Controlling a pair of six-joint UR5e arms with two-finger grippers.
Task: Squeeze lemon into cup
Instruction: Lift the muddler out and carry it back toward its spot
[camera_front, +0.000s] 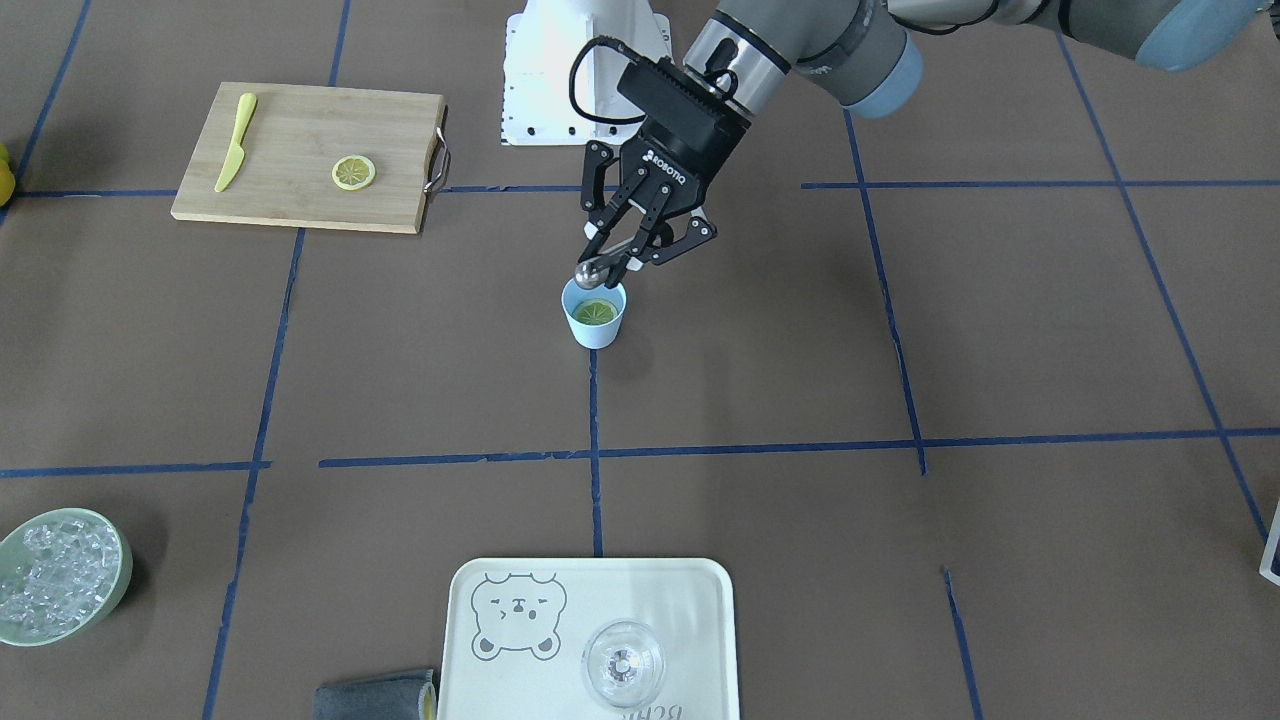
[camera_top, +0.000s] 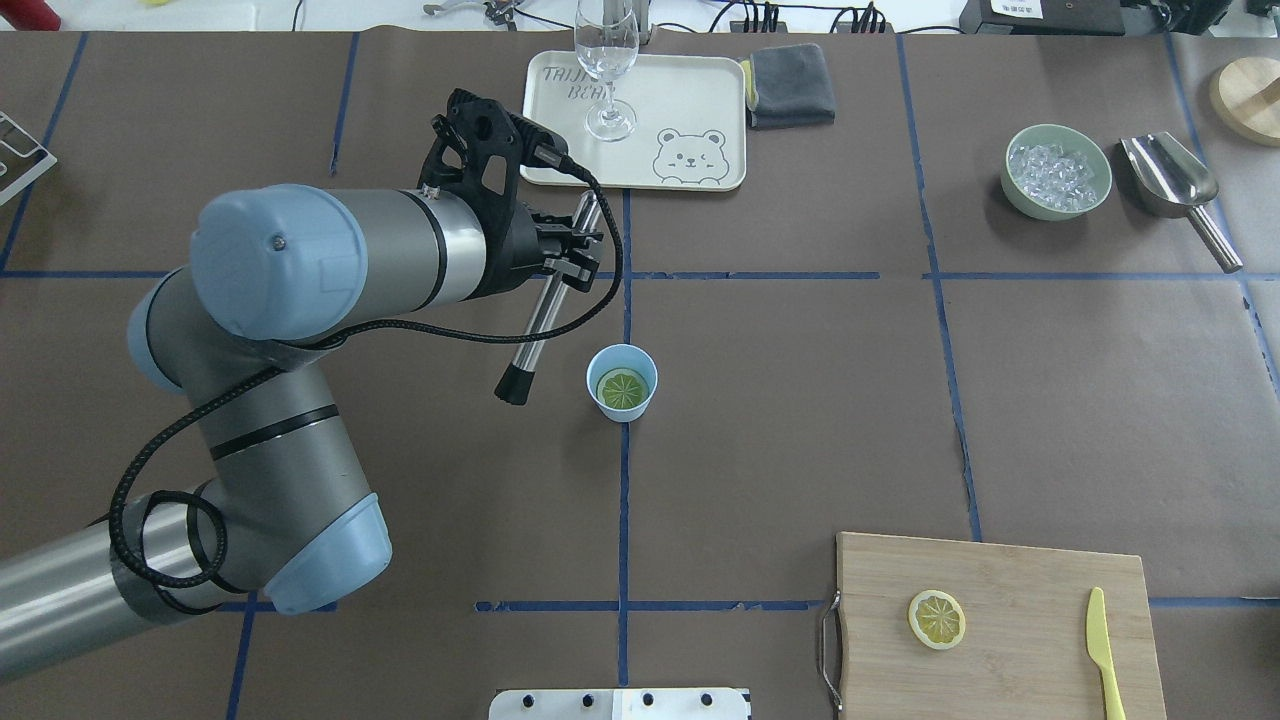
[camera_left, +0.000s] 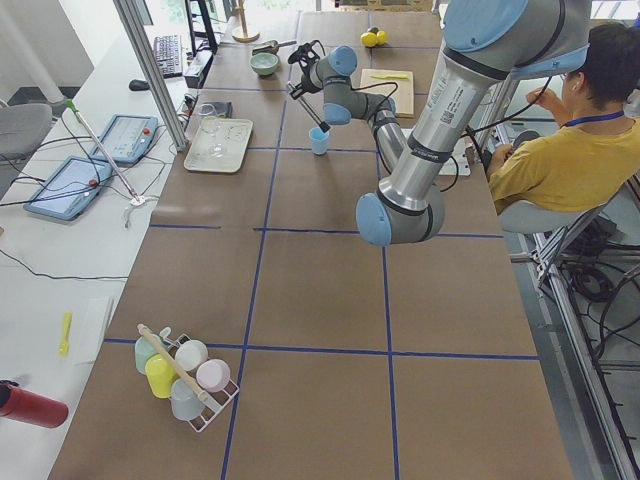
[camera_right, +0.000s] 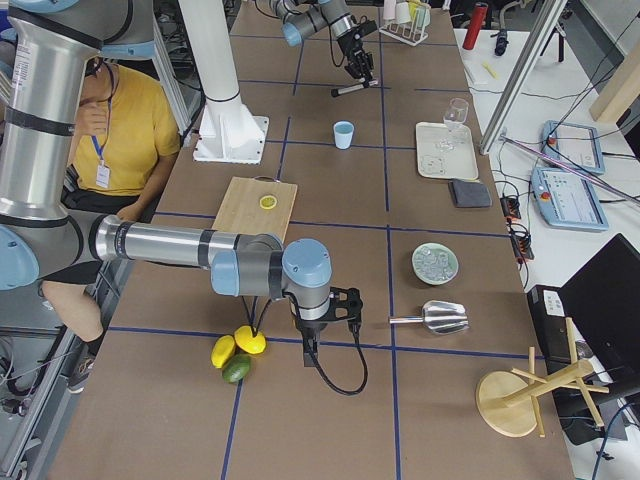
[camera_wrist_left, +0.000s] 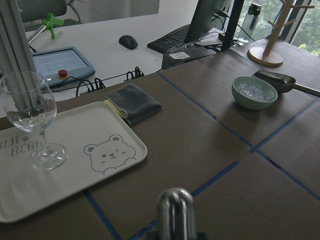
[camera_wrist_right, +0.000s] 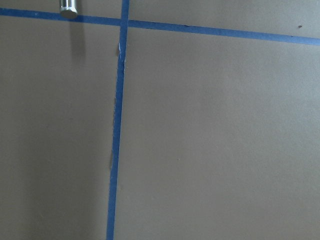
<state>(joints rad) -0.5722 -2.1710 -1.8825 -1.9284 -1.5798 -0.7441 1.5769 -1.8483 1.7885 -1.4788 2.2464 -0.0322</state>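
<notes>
Light-blue cup (camera_front: 597, 335): upright on brown surface (camera_front: 800, 350), at a blue tape line, mid-table. Lemon (camera_top: 622, 388): inside cup, cut face up. Left gripper (camera_front: 628, 258): fingers closed on steel rod (camera_top: 540, 310), which is slanted with its black tip lowest, near cup; contact cannot be told. Right gripper (camera_right: 338, 305): low over surface, well apart from cup, near whole citrus fruits (camera_right: 238, 352); fingers open. Cutting board (camera_front: 300, 200): thin lemon slice (camera_front: 354, 172), yellow knife (camera_front: 236, 140). Tray (camera_front: 640, 590): clear glass (camera_front: 622, 662).

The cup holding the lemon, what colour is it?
The cup is plain light blue, clearest in the overhead exterior view.
</notes>
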